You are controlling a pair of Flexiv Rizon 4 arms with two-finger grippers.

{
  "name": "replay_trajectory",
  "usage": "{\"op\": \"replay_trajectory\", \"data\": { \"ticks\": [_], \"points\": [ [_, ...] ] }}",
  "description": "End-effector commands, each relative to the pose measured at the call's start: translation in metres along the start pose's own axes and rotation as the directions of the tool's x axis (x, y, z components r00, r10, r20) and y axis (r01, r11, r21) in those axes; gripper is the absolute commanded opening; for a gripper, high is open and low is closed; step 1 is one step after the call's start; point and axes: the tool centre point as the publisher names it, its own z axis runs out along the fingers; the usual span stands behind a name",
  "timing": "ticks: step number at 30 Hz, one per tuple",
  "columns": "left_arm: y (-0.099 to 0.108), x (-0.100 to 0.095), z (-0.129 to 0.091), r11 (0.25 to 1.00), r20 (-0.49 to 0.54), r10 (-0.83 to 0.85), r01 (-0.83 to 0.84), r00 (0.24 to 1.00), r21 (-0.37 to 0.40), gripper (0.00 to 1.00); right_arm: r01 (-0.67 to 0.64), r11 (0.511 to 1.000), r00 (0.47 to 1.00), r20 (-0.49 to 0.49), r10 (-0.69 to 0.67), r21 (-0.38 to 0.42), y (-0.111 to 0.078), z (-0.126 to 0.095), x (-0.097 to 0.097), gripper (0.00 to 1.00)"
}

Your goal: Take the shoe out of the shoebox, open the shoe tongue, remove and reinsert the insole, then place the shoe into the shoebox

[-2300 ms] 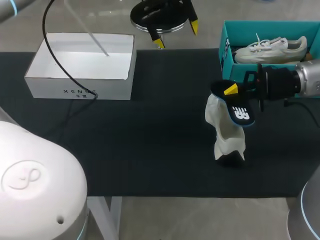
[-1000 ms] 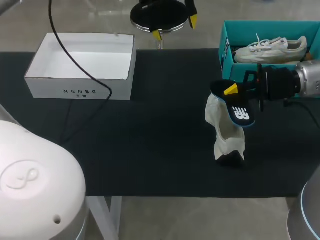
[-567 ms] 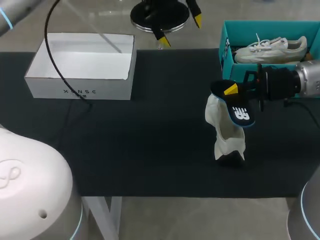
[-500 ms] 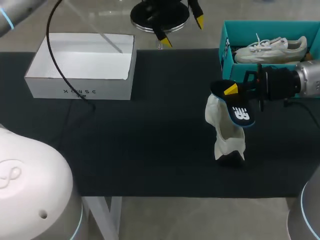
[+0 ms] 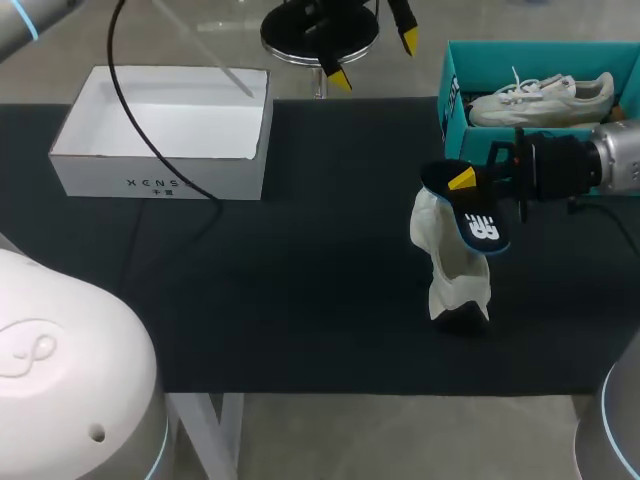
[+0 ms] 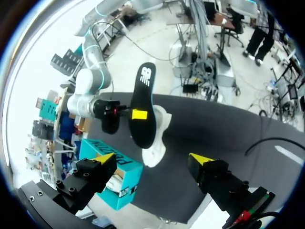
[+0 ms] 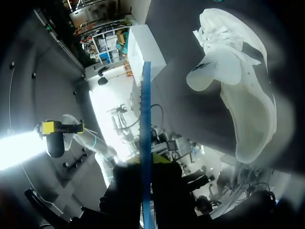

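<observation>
Insole is still held clamped by right gripper above shoe; open, empty left gripper is shifted rightward; reinsertion not begun.

The flat black foam insole bears a white logo, and its edge shows blue in the right wrist view. The cream-white lace-up shoe seems dark at its lower end. The matte table mat is black, the open cardboard shoebox teal, and the rectangular cardboard box white with small dark lettering. The right gripper and left gripper are black, tipped bright yellow.
</observation>
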Motion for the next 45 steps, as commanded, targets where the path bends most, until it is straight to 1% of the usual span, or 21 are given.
{"op": "replay_trajectory", "data": {
  "ticks": [1,38,40,42,45],
  "points": [
    [0.001,-0.001,0.000,1.000,-0.003,0.001,-0.001,1.000,0.000,1.00,0.000,1.000,1.000,0.001,0.000,-0.001,0.000,0.001,0.000,0.00],
    [0.001,-0.001,0.000,1.000,-0.003,0.001,-0.001,1.000,0.000,1.00,0.000,1.000,1.000,0.001,0.000,-0.001,0.000,0.001,0.000,0.00],
    [-0.004,-0.008,-0.005,1.000,0.073,0.004,-0.002,0.997,-0.023,1.00,0.000,1.000,1.000,0.001,0.000,-0.001,0.000,0.001,0.000,0.00],
    [-0.005,-0.011,-0.012,1.000,0.155,-0.029,0.029,0.987,0.001,1.00,0.000,1.000,1.000,0.001,0.000,-0.001,0.000,0.001,0.000,0.00],
    [-0.003,-0.004,-0.019,0.998,0.241,-0.069,0.070,0.968,0.004,1.00,0.000,1.000,1.000,0.001,0.000,-0.001,0.000,0.001,0.000,0.00]
  ]
}}
